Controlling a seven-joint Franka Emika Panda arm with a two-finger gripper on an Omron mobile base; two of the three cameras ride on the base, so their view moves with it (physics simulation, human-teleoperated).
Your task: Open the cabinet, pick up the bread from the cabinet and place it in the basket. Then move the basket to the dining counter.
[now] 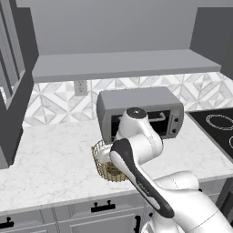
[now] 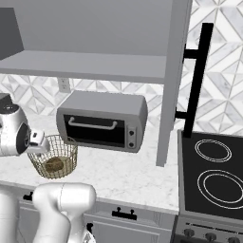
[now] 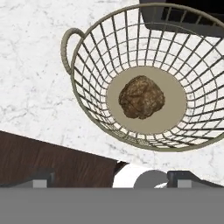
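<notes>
One bread (image 3: 141, 97) sits in the basket (image 3: 87, 109), seemingly below the open hand (image 3: 111, 177).

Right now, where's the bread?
The bread lies on the flat base of the basket, which stands on the marble worktop in front of the toaster oven.

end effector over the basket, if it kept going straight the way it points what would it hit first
Most likely the bread lying on the flat base of the basket, which sits near the centre of the hand view. The open end effector hangs above it; depth is hard to judge.
</notes>
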